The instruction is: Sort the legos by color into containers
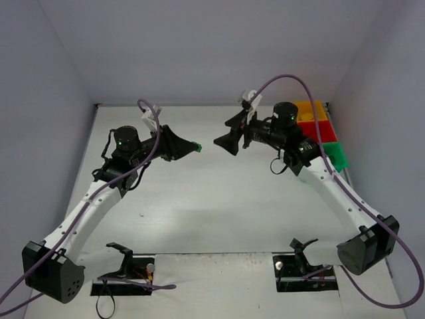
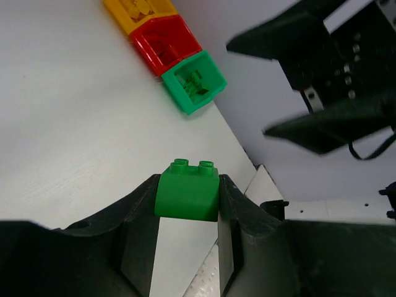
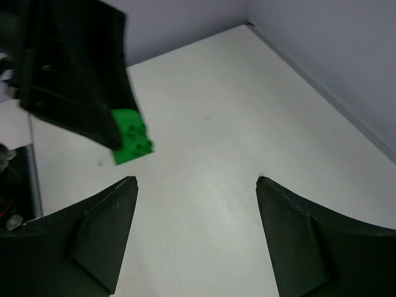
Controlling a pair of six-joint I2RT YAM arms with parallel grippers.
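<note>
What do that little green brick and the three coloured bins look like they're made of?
The green brick looks like hard moulded plastic: smooth faces, a soft sheen, round studs on top. The yellow-orange bin, red bin and green bin look like plastic too, going by thin walls, even bright colour and slight gloss. Pictures alone cannot confirm it.

A white tabletop (image 1: 212, 199) sits boxed in by pale lavender walls (image 1: 212, 46) along its far, left and right edges. The light is soft and even.
</note>
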